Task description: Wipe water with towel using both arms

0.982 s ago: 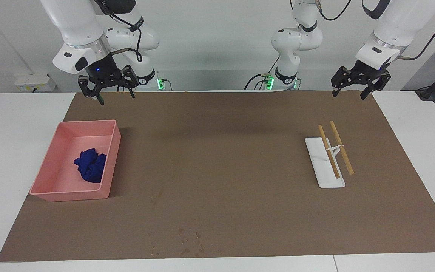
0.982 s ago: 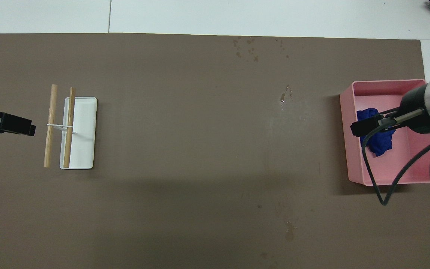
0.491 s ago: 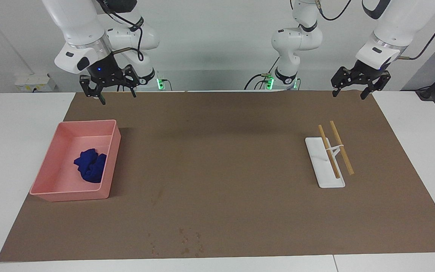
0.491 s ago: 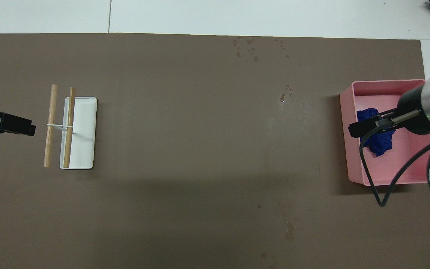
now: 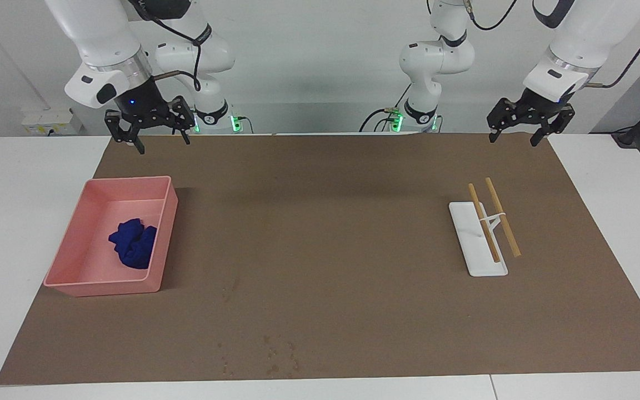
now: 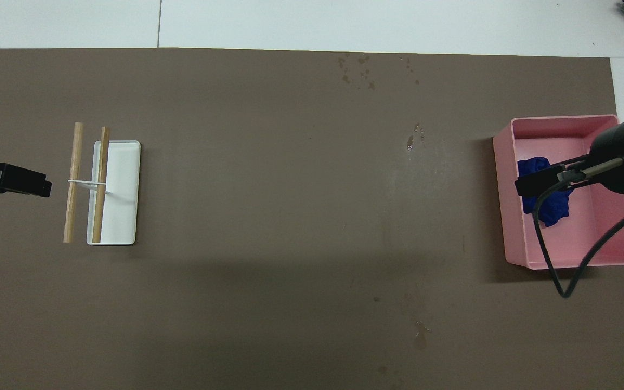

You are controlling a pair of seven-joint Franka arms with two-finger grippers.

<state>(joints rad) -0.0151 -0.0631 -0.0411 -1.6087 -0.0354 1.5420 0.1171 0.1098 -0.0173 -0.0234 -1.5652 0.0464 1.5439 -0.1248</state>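
Note:
The blue towel [image 5: 133,249] [image 6: 550,208] lies crumpled in the pink tray [image 5: 169,233] [image 6: 501,189] toward the right arm's end of the table. Water drops [image 5: 276,355] [image 6: 358,67] dot the brown mat near its edge farthest from the robots. My right gripper [image 5: 163,145] [image 6: 526,184] hangs open, high over the tray's end of the mat, touching nothing. In the overhead view it overlaps the towel. My left gripper [image 5: 513,140] [image 6: 41,187] waits open and empty above the mat at the left arm's end.
A white stand [image 5: 478,244] [image 6: 119,195] carrying two wooden rods [image 5: 502,219] [image 6: 73,181] sits toward the left arm's end. A brown mat [image 5: 325,222] covers the table. A few smaller wet spots [image 6: 415,140] lie between the drops and the tray.
My right gripper has shifted sideways toward the right arm's end of the table, still raised and open. The left gripper and the towel have not moved.

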